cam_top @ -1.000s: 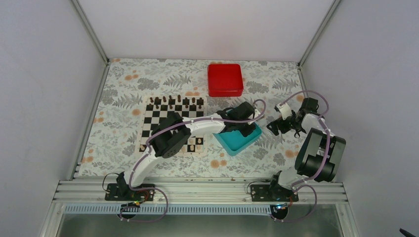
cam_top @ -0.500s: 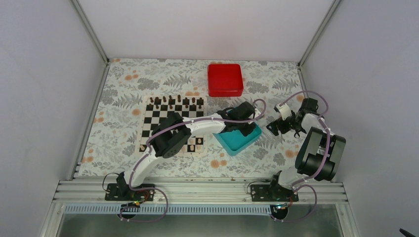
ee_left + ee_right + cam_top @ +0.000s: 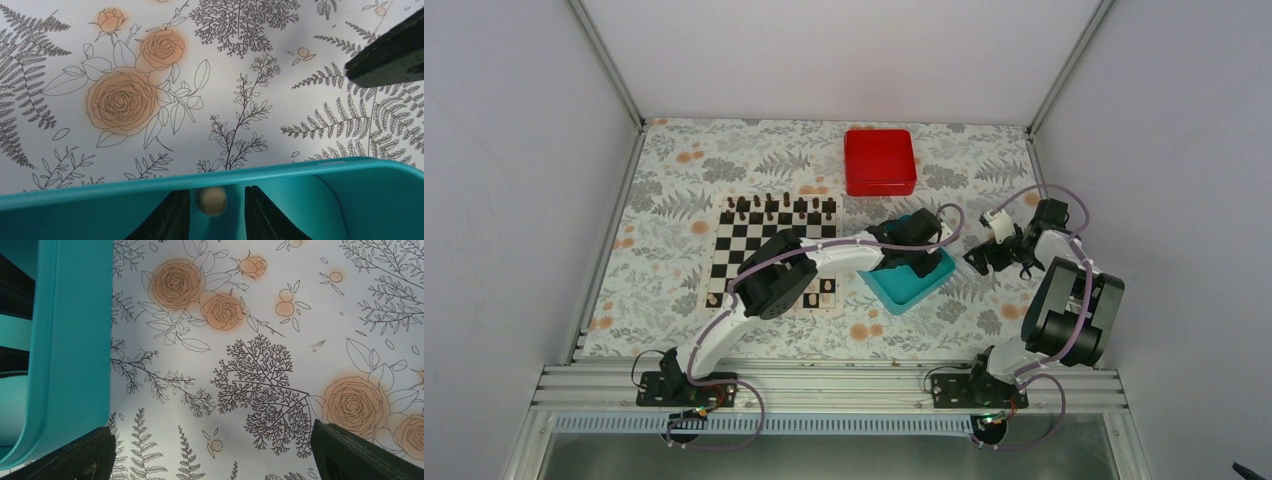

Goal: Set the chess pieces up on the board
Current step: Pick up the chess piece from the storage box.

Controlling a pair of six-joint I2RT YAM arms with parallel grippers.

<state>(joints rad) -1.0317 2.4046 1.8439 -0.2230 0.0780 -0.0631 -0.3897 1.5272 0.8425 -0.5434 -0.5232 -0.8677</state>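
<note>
Over the teal tray (image 3: 902,290), right of centre on the flower-printed counter (image 3: 674,170), the left arm reaches across from its base. The left hand (image 3: 216,191) is drawn in most of the way on a chess piece (image 3: 210,201), which is between its two dark fingertips, not yet gripped. In the left wrist view, only the piece's top shows: a small, smooth, rounded knob, pale cream with a dull wooden look. It sits closer to one finger than the other, and its lower part is out of sight. It rests just inside the tray's wall, below the rim, and the patterned counter lies beyond.

The board (image 3: 744,240) lies flat on the counter just left of the tray. It is a square of black and white chequers with a pale cream border. The left arm's elbow crosses over its near right part. Along its far edge stands a row of dark chessmen (image 3: 784,207), upright and close together. Whether pale pieces stand on the near rows is too small to tell.

A red box (image 3: 880,161) sits beyond the tray, right next to the board's far right corner.

The right hand (image 3: 212,430) hovers over bare counter just right of the tray. Its fingers are spread as wide as they go, with nothing between them. The tray's outer wall runs down the left edge of its wrist view.
</note>
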